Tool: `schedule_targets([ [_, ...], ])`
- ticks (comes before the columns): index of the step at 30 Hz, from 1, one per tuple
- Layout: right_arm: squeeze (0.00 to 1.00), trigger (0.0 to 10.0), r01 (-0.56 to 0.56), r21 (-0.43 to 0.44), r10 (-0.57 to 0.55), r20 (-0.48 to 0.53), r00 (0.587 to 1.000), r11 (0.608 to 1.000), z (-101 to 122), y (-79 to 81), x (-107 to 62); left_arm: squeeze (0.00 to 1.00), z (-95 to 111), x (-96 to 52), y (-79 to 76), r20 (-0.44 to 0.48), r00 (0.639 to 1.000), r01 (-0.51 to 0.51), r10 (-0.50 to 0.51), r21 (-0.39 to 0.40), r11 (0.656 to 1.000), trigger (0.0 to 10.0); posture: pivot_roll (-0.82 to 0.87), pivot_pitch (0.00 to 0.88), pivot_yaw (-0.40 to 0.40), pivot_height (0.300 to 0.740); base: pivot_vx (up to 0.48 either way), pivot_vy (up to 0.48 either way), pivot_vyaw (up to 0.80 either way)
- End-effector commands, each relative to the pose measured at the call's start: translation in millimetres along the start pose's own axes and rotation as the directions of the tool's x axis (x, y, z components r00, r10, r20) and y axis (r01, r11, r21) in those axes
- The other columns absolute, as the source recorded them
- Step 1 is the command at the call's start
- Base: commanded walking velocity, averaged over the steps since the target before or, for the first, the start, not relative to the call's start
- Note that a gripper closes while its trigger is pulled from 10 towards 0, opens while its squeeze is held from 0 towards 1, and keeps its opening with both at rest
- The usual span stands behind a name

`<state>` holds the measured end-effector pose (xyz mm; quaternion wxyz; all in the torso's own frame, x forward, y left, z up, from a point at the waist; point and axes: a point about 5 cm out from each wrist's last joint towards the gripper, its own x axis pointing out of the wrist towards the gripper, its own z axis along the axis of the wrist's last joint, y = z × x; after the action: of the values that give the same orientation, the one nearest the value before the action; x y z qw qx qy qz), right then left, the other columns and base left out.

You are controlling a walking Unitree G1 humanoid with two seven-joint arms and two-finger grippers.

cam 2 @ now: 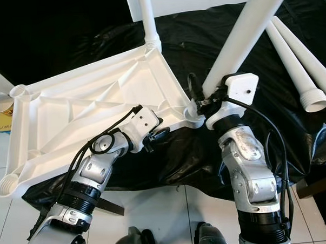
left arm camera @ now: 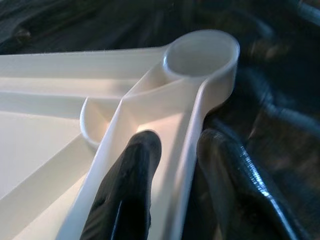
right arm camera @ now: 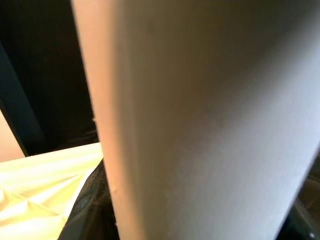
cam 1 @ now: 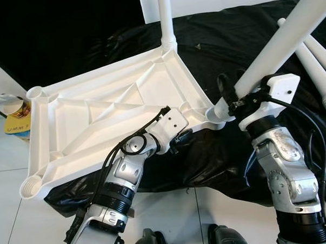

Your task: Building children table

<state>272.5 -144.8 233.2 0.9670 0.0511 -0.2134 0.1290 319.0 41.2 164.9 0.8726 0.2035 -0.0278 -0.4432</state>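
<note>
Left wrist view, left pincer [left arm camera: 172, 150] astride tabletop [left arm camera: 60, 135] rim, empty socket [left arm camera: 200, 52] beyond

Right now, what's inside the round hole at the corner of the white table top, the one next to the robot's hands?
The corner socket looks hollow, nothing in it; its bottom is hidden. The right gripper holds a white leg tilted just beside it, while the left gripper straddles the table top's rim.
</note>
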Motion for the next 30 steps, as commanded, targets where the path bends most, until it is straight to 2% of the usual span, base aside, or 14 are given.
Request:
schedule_targets([
  [1,0.00,10.0,0.006,0.001,-0.006,0.007,1.000,1.000,-1,1.1,-0.3,0.00,6,-1.5,-4.8,0.052,0.998,0.037,-0.036,-0.015,0.999,10.0,-0.03,0.141,0.098,0.740,0.000,0.000,0.00],
  [5,0.00,10.0,0.038,-0.006,-0.039,-0.025,0.999,0.999,-8,-1.0,0.2,0.00,21,-7.4,-10.3,0.149,0.985,0.094,-0.084,-0.061,0.994,10.0,-0.02,0.140,0.096,0.740,0.000,0.000,0.00],
  [11,0.00,10.0,0.135,-0.033,-0.138,-0.115,0.984,0.990,-23,-7.0,4.7,0.00,26,-20.9,-8.9,0.198,0.977,0.110,-0.079,-0.154,0.982,10.0,-0.01,0.137,0.092,0.740,0.000,0.000,0.00],
  [13,0.00,10.0,0.154,-0.054,-0.160,-0.115,0.980,0.987,-25,-9.5,7.0,0.00,21,-22.3,0.2,0.162,0.987,0.008,0.018,-0.162,0.987,10.0,0.00,0.137,0.086,0.740,0.000,0.000,0.00],
  [15,0.00,10.0,0.154,-0.054,-0.160,-0.115,0.980,0.987,-25,-9.5,7.0,0.00,21,-22.3,0.2,0.162,0.987,0.008,0.018,-0.162,0.987,10.0,0.00,0.137,0.086,0.740,0.000,0.000,0.00],
  [16,0.00,10.0,0.154,-0.063,-0.160,-0.107,0.981,0.986,-25,-10.3,8.3,0.00,15,-20.4,9.5,0.112,0.988,-0.094,0.111,-0.143,0.985,10.0,0.00,0.136,0.082,0.740,0.000,0.000,0.00],
  [18,0.00,10.0,0.154,-0.063,-0.160,-0.107,0.981,0.986,-25,-10.3,8.3,0.00,15,-20.4,9.5,0.112,0.988,-0.094,0.111,-0.143,0.985,10.0,0.00,0.136,0.082,0.740,0.000,0.000,0.00],
  [19,0.00,10.0,0.151,-0.067,-0.157,-0.100,0.983,0.986,-25,-10.8,9.7,0.00,7,-17.8,20.9,0.056,0.975,-0.205,0.214,-0.136,0.969,10.0,0.00,0.136,0.076,0.740,0.000,0.000,0.00],
  [21,0.00,10.0,0.151,-0.067,-0.157,-0.100,0.983,0.986,-25,-10.8,9.7,0.00,7,-17.8,20.9,0.056,0.975,-0.205,0.214,-0.136,0.969,10.0,0.00,0.136,0.076,0.740,0.000,0.000,0.00],
  [22,0.00,10.0,0.149,-0.067,-0.155,-0.090,0.984,0.987,-24,-11.1,11.0,0.00,0,-16.5,31.1,0.003,0.955,-0.296,0.298,-0.110,0.949,10.0,0.00,0.136,0.075,0.740,0.000,0.000,0.00],
  [27,0.00,10.0,0.150,-0.068,-0.156,-0.082,0.984,0.986,-22,-11.5,12.0,0.00,-7,-16.1,40.3,-0.053,0.930,-0.367,0.364,-0.046,0.929,10.0,0.00,0.136,0.075,0.740,0.000,0.000,0.00],
  [28,0.00,10.0,0.156,-0.070,-0.161,-0.076,0.984,0.985,-21,-12.1,12.8,0.00,-12,-16.7,46.4,-0.096,0.910,-0.398,0.403,0.067,0.915,10.0,-0.01,0.136,0.076,0.740,0.000,0.000,0.00],
  [29,0.00,10.0,0.156,-0.070,-0.161,-0.076,0.984,0.985,-21,-12.1,12.8,0.00,-12,-16.7,46.4,-0.096,0.910,-0.398,0.403,0.067,0.915,10.0,-0.01,0.136,0.076,0.740,0.000,0.000,0.00],
  [30,0.00,10.0,0.161,-0.072,-0.166,-0.071,0.983,0.984,-20,-12.5,13.4,0.00,-17,-17.2,52.0,-0.133,0.891,-0.407,0.433,0.186,0.894,10.0,-0.02,0.140,0.074,0.740,0.000,0.000,0.00],
])
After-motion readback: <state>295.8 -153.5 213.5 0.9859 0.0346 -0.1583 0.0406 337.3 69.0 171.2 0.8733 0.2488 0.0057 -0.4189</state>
